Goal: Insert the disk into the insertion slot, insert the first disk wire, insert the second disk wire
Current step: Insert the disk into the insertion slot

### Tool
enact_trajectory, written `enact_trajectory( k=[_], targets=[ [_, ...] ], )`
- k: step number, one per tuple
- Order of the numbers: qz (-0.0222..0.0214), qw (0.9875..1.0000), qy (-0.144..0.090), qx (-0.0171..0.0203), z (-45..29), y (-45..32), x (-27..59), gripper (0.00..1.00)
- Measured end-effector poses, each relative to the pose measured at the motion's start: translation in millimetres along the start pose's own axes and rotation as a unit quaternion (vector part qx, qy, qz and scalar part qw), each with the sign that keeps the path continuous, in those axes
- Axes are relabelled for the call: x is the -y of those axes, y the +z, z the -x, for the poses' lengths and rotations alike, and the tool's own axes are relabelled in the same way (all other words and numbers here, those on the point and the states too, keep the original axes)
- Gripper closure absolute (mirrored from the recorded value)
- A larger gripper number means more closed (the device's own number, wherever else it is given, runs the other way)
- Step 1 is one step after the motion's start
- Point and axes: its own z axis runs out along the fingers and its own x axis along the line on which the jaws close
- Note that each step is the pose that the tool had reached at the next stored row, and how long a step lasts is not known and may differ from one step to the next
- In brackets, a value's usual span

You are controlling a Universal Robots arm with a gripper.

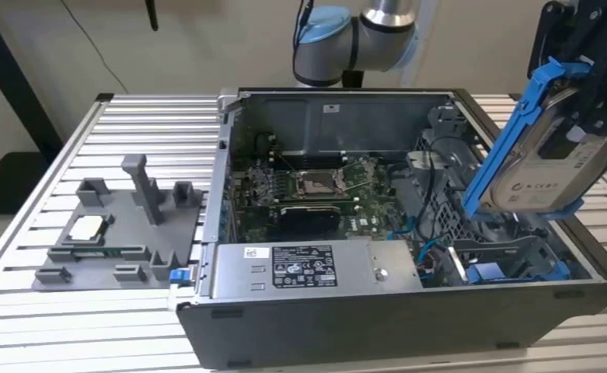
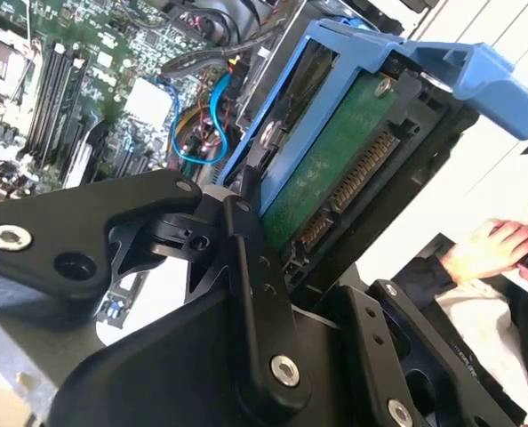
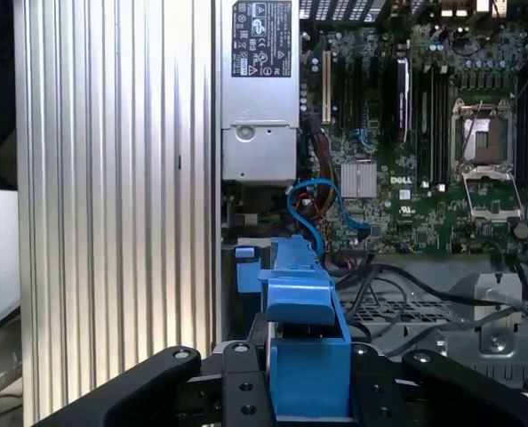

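Above the open computer case (image 1: pixel 386 311), at the exterior view's right, my gripper (image 1: pixel 585 109) was clamped on the disk (image 1: pixel 536 175), pressing on opposite sides of its blue frame. The disk hung steeply tilted and clear of the case, not yet in the insertion slot (image 1: pixel 500 249), the perforated metal bay just below it. I judged the tilt was meant to line it up with that bay.

A slatted aluminium table (image 1: pixel 44 318) is carrying an open computer case (image 1: pixel 386 322) and, just beside it, a grey parts fixture (image 1: pixel 116 233).
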Motion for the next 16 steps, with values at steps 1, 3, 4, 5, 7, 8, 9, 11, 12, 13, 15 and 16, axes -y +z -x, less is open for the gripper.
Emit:
enact_trajectory(
  k=[1, 3, 4, 5, 7, 8, 9, 11, 12, 13, 15, 16],
  targets=[
    [0.0000, 1.0000, 0.000, -0.0004, 0.0, 1.1, 0.3, 0.67],
    [0.0000, 1.0000, 0.000, -0.0012, 0.0, 3.6, 0.9, 0.67],
    [0.0000, 1.0000, 0.000, -0.0013, 0.1, 5.2, 1.2, 0.67],
    [0.0000, 1.0000, 0.000, -0.0013, 0.1, 7.0, 1.5, 0.67],
    [0.0000, 1.0000, 0.000, -0.0013, 0.1, 10.2, 2.7, 0.67],
    [-0.0001, 1.0000, 0.000, -0.0012, 0.2, 11.7, 3.7, 0.67],
    [-0.0001, 1.0000, 0.000, -0.0013, 0.2, 12.9, 4.8, 0.67],
    [0.0000, 1.0000, 0.000, -0.0013, 0.3, 15.8, 6.8, 0.67],
    [0.0000, 1.0000, 0.000, -0.0013, 0.3, 17.5, 7.6, 0.67],
    [0.0000, 1.0000, 0.000, -0.0013, 0.4, 19.3, 8.3, 0.67],
    [0.0000, 1.0000, 0.000, -0.0013, 0.4, 22.6, 9.7, 0.67],
    [0.0000, 1.0000, 0.000, -0.0013, 0.4, 24.1, 10.3, 0.67]
  ],
)
